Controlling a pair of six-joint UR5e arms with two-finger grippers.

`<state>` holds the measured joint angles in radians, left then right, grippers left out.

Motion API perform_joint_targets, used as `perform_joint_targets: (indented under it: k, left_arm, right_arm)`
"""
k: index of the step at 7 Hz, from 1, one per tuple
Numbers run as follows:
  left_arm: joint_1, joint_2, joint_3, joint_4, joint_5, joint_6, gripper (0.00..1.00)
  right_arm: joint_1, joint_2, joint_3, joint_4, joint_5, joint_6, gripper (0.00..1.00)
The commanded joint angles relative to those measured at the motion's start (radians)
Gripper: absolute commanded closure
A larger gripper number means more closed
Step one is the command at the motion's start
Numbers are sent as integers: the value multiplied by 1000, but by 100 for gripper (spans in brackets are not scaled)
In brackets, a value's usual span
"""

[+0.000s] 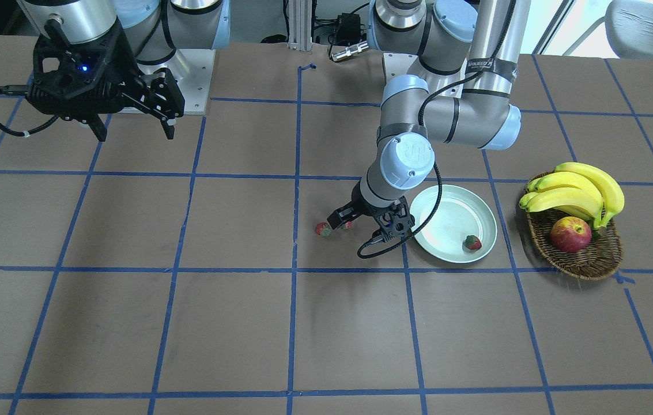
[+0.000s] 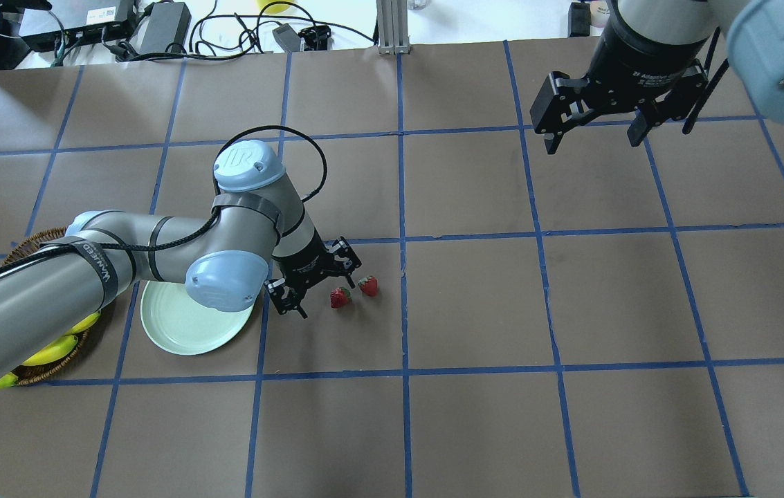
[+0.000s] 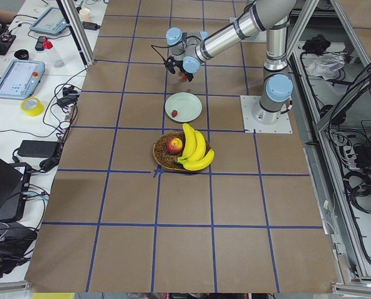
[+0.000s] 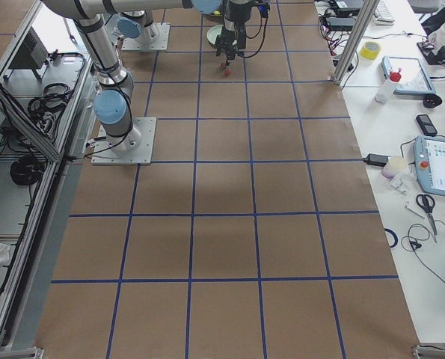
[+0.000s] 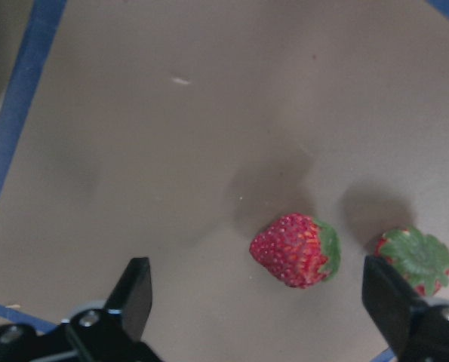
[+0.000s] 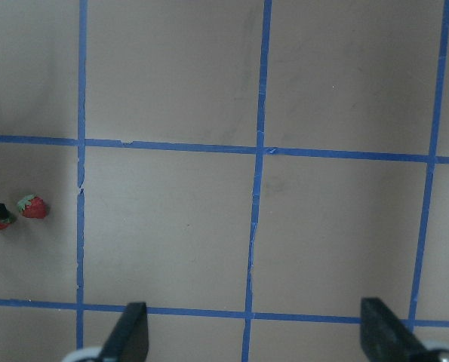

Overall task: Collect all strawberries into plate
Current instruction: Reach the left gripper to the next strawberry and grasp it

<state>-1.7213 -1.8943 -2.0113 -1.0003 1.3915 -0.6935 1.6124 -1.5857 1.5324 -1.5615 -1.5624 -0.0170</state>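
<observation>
"Where are the strawberries?"

"One strawberry (image 1: pixel 472 242) lies in the plate (image 1: pixel 447 216), close to its rim. Two more sit on the table (image 2: pixel 475 415), just beside each other and near the plate."

"And the left hand?"

"The left hand (image 2: pixel 326 299) hangs over that pair, fingers spread, gripping nothing. The nearer strawberry (image 5: pixel 293 250) shows between its fingers; the other strawberry (image 5: pixel 414 260) is at the edge of one finger."

"The right hand?"

"The right hand (image 2: pixel 592 142) is well apart from them, high above the table, fingers spread and empty."

"Anything else?"

"A basket (image 1: pixel 585 262) with bananas (image 1: pixel 580 190) and an apple (image 1: pixel 570 234), beside the plate."
</observation>
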Motion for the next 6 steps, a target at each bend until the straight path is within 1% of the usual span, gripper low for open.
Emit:
perform_joint_targets:
  k: [1,2,3,4,6]
  left_arm:
    - [0,-23,-3,9,-2,-1,6]
    - [0,-25,-3,8,-6,-7,46]
    - [0,-19,2,8,-59,-30,99]
    - [2,-19,9,9,-69,-37,100]
    - [8,0,38,11,-33,-21,100]
  right_arm:
    - [1,4,0,-5,2,3,0]
    - [0,4,0,-5,2,3,0]
    - [0,4,0,-6,4,2,0]
    - [1,4,-2,-6,4,2,0]
    - [0,6,-2,-6,2,3,0]
